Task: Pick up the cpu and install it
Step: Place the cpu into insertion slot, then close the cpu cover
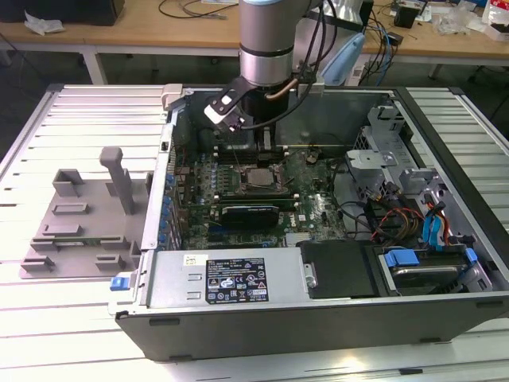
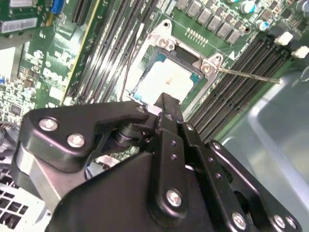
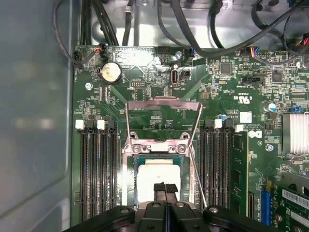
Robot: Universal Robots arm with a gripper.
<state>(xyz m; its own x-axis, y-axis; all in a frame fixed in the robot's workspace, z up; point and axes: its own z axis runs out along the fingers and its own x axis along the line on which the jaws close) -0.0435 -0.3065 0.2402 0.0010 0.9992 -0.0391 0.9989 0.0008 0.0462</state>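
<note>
Hovering over the cpu (image 3: 149,178) in its socket (image 3: 159,146), hand (image 3: 165,186) pinched closed (empty), cpu partly hidden by it

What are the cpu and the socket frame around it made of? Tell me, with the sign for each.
Going by looks: the cpu seems metal-topped, pale silver-grey and smooth; the socket frame seems bare stamped metal, silvery, glinting at its edges, with screw heads showing.
</note>
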